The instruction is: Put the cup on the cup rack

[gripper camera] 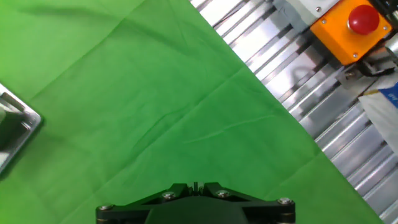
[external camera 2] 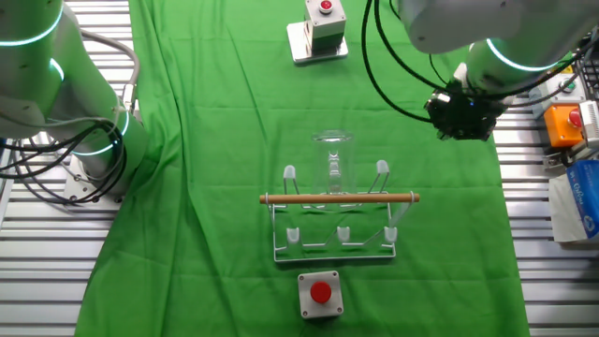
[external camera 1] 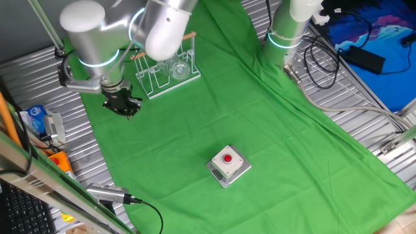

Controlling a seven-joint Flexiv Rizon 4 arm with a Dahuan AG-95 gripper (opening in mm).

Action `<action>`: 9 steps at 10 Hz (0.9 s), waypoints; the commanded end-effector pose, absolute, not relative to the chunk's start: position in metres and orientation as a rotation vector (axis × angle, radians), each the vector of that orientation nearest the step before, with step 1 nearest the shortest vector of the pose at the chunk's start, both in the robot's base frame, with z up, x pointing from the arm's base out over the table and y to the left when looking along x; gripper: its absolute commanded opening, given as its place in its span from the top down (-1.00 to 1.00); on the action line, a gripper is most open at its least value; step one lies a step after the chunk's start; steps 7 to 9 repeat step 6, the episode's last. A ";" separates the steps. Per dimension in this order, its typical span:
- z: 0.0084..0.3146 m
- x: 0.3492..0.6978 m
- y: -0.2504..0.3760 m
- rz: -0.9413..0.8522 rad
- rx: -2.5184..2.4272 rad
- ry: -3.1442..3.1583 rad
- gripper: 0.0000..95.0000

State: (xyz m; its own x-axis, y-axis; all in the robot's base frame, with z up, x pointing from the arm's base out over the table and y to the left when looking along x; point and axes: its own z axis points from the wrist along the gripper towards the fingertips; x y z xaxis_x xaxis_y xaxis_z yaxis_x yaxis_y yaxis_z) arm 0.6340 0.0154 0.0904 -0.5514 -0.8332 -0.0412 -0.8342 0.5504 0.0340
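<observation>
One fixed view: green cloth (external camera 1: pixel 221 117) spread over ribbed metal table (external camera 1: pixel 364 130); cup rack (external camera 1: pixel 164 73) at far left of cloth, clear base, thin upright loops, wooden rod (external camera 1: pixel 166 47) with reddish ends across top, partly hidden behind arm (external camera 1: pixel 123 32); cup (external camera 1: pixel 180 67), transparent, seated on rack at its right side, upside down as far as can be judged; gripper (external camera 1: pixel 122 102), black, hanging over left edge of cloth, just left of rack and apart from it, nothing between fingers, finger gap too small to judge; grey box (external camera 1: pixel 228 166) with red button near cloth centre, well apart from rack.

The other fixed view: cup rack (external camera 2: pixel 335 217) mid-cloth, rod (external camera 2: pixel 339 197) horizontal; cup (external camera 2: pixel 333 161) on far side of rack, hung over a central loop, wide rim uppermost in picture; gripper (external camera 2: pixel 462 114) to the right of rack near cloth edge, clear of rack and cup, empty; second grey box (external camera 2: pixel 320 293) with red button just in front of rack; orange box (external camera 2: pixel 564 124) on bare metal at right.

Hand view: black gripper body (gripper camera: pixel 196 202) at bottom edge; fingertips out of sight, cannot tell whether spread or closed; bare green cloth (gripper camera: pixel 155 106) below; orange box (gripper camera: pixel 348 28) with red button at upper right; grey box corner (gripper camera: pixel 15 127) at left edge.
</observation>
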 end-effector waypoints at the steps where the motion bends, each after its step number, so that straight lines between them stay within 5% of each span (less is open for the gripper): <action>1: 0.095 0.631 0.015 0.017 -1.472 2.771 1.00; 4: 0.095 0.631 0.015 -0.144 -1.381 2.868 1.00; 9: 0.095 0.630 0.015 -0.140 -1.375 2.870 1.00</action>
